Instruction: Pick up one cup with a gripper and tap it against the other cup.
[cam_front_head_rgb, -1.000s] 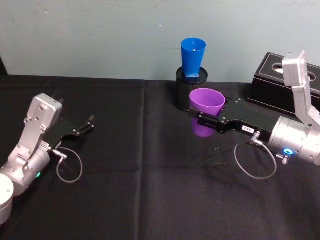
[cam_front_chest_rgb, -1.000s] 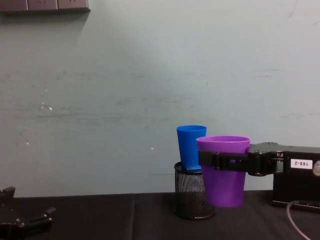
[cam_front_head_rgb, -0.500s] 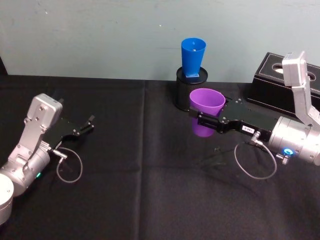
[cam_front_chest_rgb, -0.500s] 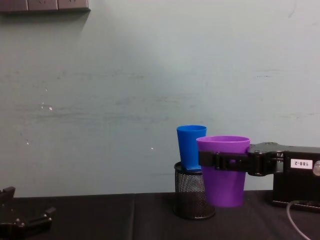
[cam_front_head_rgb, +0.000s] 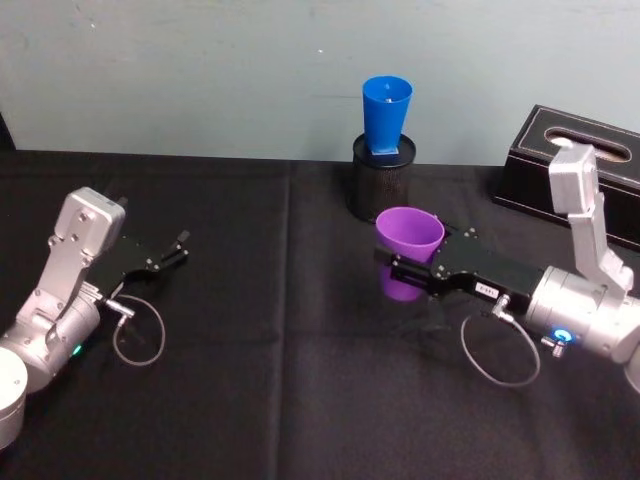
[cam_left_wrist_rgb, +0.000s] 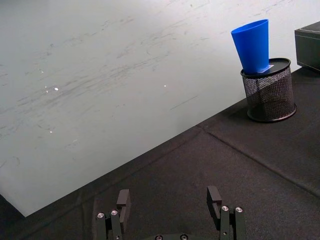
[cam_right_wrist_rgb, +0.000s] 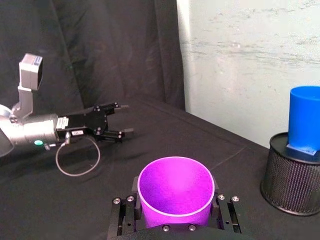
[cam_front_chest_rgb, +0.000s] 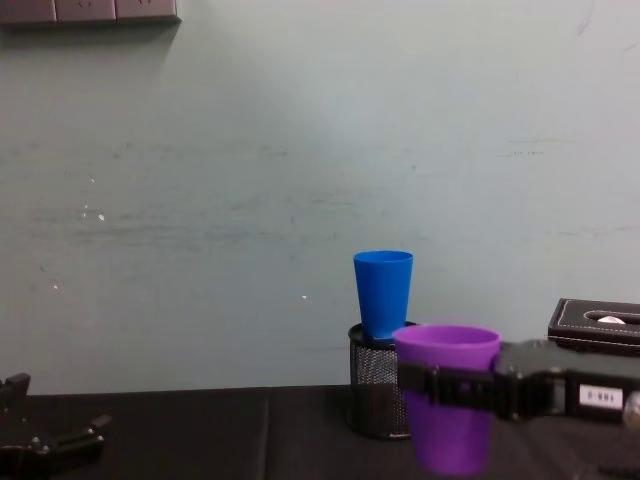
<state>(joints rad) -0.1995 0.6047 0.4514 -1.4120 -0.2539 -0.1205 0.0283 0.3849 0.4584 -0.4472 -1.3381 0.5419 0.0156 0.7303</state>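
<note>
Blue cup (cam_front_head_rgb: 385, 113) base sat in view on mesh holder (cam_front_head_rgb: 379, 182); purple cup (cam_front_chest_rgb: 446, 398) & right pincer (cam_front_chest_rgb: 452, 386) were blurred.

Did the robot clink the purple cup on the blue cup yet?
Picked up: the right gripper holds the purple cup upright. Right now it sits apart from the blue cup, which stands on the mesh holder. Whether they've clinked can't be told. The left gripper rests open.

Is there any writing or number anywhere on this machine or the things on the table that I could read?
White label on the right tool: some dark marks, too blurred to read.
Same label from the head camera, on the arm behind the purple cup: too small to read.
Small tag on the left tool, seen from the right wrist: too small to read.
Blue cup, mesh holder, black box: no writing to be seen.
</note>
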